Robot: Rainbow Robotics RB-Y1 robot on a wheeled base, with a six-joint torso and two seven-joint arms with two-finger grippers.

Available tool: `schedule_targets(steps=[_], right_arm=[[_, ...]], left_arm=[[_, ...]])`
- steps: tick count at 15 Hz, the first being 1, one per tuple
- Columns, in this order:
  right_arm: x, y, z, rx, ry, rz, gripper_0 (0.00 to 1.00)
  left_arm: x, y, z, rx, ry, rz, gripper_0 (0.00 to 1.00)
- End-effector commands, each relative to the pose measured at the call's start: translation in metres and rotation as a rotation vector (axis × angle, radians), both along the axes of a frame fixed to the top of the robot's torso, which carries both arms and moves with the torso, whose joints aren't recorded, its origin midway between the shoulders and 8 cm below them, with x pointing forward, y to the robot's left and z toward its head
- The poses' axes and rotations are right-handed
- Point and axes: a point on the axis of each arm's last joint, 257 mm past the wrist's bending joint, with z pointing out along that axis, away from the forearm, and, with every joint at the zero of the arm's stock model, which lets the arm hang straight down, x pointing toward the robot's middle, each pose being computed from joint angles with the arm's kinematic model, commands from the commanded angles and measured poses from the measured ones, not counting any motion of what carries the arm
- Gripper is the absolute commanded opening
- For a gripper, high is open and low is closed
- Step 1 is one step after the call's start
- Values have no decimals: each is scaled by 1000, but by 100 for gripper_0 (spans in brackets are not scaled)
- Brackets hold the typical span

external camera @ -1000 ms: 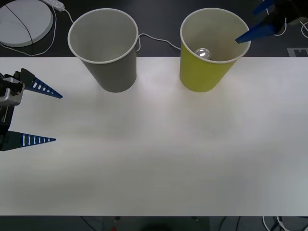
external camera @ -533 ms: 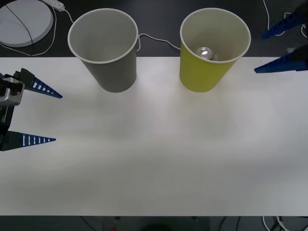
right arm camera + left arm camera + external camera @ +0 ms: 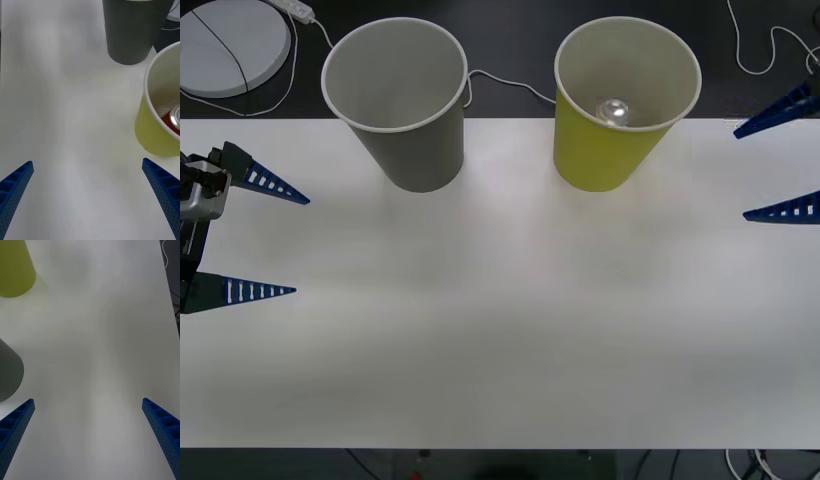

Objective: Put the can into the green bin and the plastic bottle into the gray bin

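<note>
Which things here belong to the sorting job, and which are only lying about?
Job: the can, lying inside the green bin; the gray bin; the open right gripper at the table's right edge; the open left gripper at its left edge.

Lying about: white round disc; white cable behind the bins.

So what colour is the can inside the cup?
Red can, silver top; right wrist view shows it best.

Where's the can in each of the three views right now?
Front view: the can lies inside the green bin, at the table's far edge, right of centre.
Right wrist view: its red side and metal top show at the bottom of the green bin.
Left wrist view: no can; the green bin's outer wall alone.
Shared landmark: the gray bin beside the green one.
</note>
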Motion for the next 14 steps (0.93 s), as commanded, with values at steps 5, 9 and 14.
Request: schedule_targets(steps=[5,9,14], right_arm=[[-32,-10,-38,29,-84,117,100],[-44,-17,-59,50,-105,145,100],[-58,-20,-83,92,-84,135,100]], left_arm=[[0,0,0,0,0,0,100],[0,0,0,0,0,0,100],[0,0,0,0,0,0,100]])
